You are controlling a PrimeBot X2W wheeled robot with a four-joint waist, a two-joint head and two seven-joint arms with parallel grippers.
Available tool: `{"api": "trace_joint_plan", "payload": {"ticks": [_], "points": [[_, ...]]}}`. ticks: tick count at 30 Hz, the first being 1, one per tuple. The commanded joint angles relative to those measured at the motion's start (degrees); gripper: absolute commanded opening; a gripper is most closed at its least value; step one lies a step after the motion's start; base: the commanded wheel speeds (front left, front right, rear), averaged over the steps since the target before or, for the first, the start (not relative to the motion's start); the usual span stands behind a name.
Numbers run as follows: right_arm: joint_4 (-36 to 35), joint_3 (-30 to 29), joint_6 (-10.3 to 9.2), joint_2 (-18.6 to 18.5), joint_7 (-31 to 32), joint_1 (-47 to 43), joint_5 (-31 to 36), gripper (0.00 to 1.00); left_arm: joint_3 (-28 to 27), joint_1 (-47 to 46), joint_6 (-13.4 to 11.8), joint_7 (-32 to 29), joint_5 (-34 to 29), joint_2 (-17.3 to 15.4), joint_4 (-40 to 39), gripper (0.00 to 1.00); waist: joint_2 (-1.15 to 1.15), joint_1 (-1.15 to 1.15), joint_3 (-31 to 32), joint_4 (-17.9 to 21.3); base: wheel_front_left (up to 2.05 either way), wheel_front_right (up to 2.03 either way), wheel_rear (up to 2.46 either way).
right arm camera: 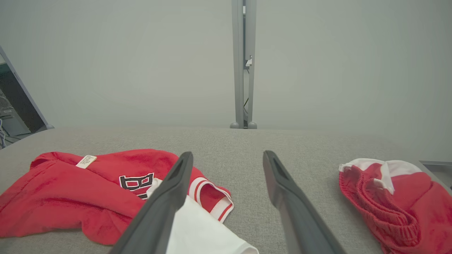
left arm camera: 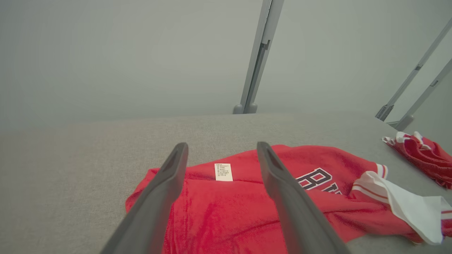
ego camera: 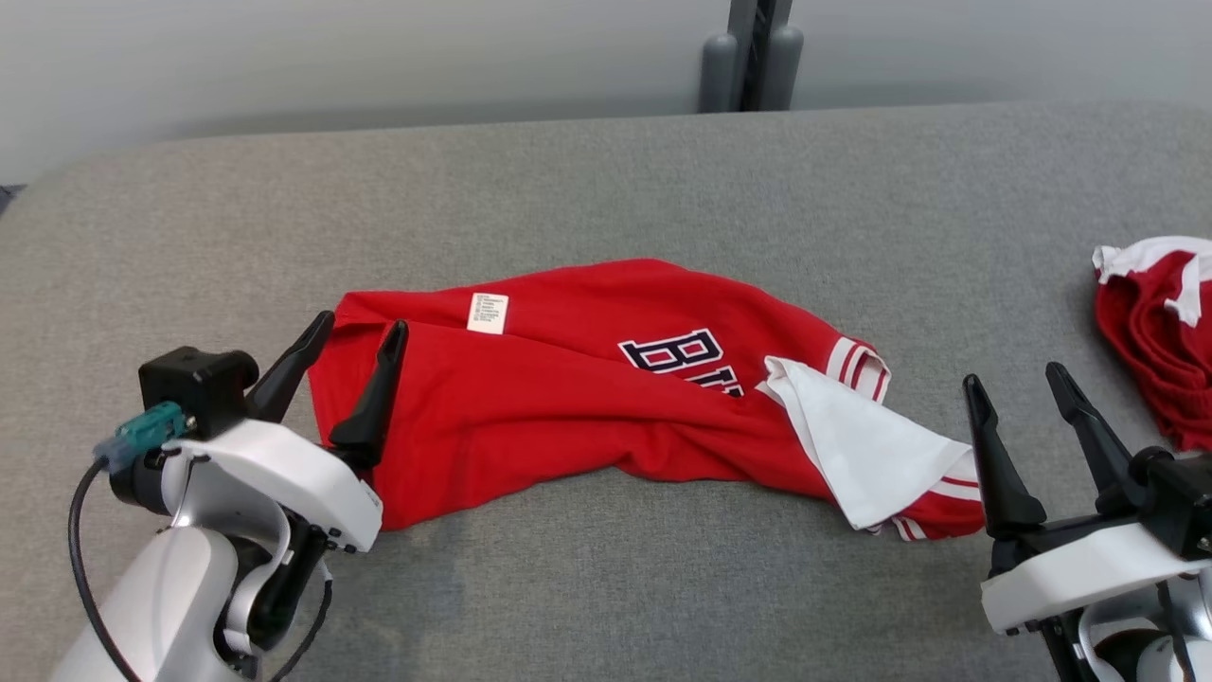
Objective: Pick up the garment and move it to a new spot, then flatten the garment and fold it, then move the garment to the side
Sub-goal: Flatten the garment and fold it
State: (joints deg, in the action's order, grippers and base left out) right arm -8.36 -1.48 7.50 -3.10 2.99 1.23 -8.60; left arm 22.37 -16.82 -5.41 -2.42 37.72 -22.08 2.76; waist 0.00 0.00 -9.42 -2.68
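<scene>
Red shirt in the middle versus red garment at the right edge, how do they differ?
The red shirt lies spread wide, loosely folded; the red garment sits bunched up. The red shirt shows dark lettering and a white label; the red garment shows neither. Both are red with white trim.

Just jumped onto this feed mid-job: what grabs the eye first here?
A crumpled red garment lies across the middle of the grey table, a white flap folded over its right end. The left gripper stands open at its left edge and the right gripper open just off its right end. A second red and white bundle sits at the table's far right.
</scene>
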Motion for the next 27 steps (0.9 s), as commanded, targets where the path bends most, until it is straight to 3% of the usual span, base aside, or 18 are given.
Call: {"api": "trace_joint_plan", "payload": {"ticks": [1,3,4,15,26,27], "points": [[0.3,0.5,-0.04,-0.1,-0.3,1.4,-0.1,1.00,0.1,-2.9,2.0,-2.0,1.8,-0.1,3.8,1.00,0.00,0.00,-4.1,2.6,0.00,0.00,0.00],[0.5,0.8,-0.03,-0.1,-0.6,1.8,-0.1,1.00,0.0,-4.3,2.9,-2.9,2.9,0.0,5.9,1.00,0.00,0.00,-5.0,3.0,0.00,0.00,0.00],[0.9,1.1,-0.04,-0.1,-0.9,2.5,-0.1,1.00,-0.1,-6.5,4.5,-4.2,4.1,-0.1,10.0,1.00,0.00,0.00,-6.4,3.8,0.00,0.00,0.00],[2.9,2.3,-0.03,0.0,-2.8,5.5,-0.5,1.00,-1.2,-14.4,10.4,-5.4,8.0,-0.7,26.2,1.00,0.00,0.00,-10.6,6.3,0.00,0.00,0.00],[4.4,1.8,-0.03,0.1,-3.8,6.0,-1.0,1.00,0.8,-17.4,12.3,-2.8,7.7,-0.5,31.3,1.00,0.00,0.00,-11.4,6.2,0.00,0.00,0.00],[4.5,1.8,-0.03,0.1,-3.9,6.1,-1.0,1.00,1.1,-17.4,12.3,-2.6,7.7,-0.5,31.2,0.91,0.00,0.00,-11.4,6.1,0.00,0.00,0.00]]}}
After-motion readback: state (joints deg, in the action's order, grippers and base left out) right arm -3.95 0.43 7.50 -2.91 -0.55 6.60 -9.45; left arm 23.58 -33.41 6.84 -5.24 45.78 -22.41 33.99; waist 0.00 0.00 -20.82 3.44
